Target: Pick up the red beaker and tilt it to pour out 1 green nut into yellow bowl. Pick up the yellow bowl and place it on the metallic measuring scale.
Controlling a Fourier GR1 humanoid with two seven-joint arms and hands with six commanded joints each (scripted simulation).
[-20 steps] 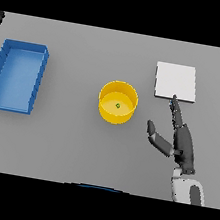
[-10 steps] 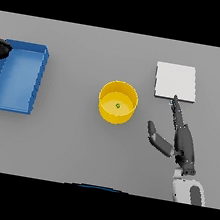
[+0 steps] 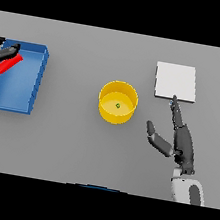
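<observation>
Round yellow plastic bowl [image 3: 118, 102]: green nut [image 3: 118, 105] inside. My right hand [image 3: 178, 139], fingers straight, empty; should approach level, wrapping the rim. Left hand [image 3: 2, 52] clasps red beaker [image 3: 1, 67].

Matt grey table [image 3: 74, 152], smooth yellow bowl [image 3: 106, 112], pale flat-finished scale [image 3: 175, 81].

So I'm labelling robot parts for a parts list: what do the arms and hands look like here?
The right hand is dark grey with slender segmented fingers and a thumb, on a white forearm shell with a grey panel. The left hand shows only as dark fingers at the left edge. No cables or markings are visible.
</observation>
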